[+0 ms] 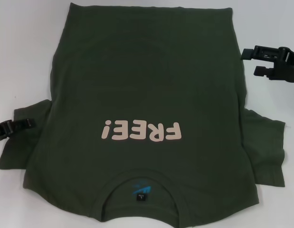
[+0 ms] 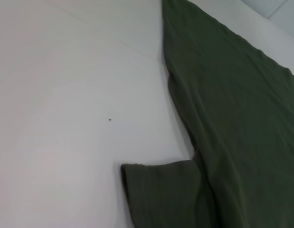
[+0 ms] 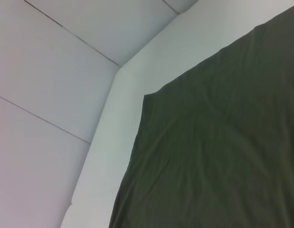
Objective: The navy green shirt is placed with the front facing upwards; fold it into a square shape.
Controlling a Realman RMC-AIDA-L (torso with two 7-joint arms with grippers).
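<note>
Right now I see the navy green shirt (image 1: pixel 147 95) spread flat on the white table (image 1: pixel 23 57), front up, its pink "FREE!" print (image 1: pixel 140 130) reading upside down from my head camera and the collar with its black neck label (image 1: pixel 141 195) nearest the robot. Both short sleeves stick out to the sides near that collar end. My left gripper (image 1: pixel 16 126) sits low over the left sleeve (image 1: pixel 23 142), its jaws a narrow gap apart. My right gripper (image 1: pixel 256 61) hovers just beside the shirt's right edge, farther from the robot, over bare table, fingers spread wide with nothing between them. From the right wrist camera I get the hem corner (image 3: pixel 147 97), the table's edge and pale floor panels (image 3: pixel 42 71) beyond. The tabletop shows one tiny dark speck (image 2: pixel 109 119).
</note>
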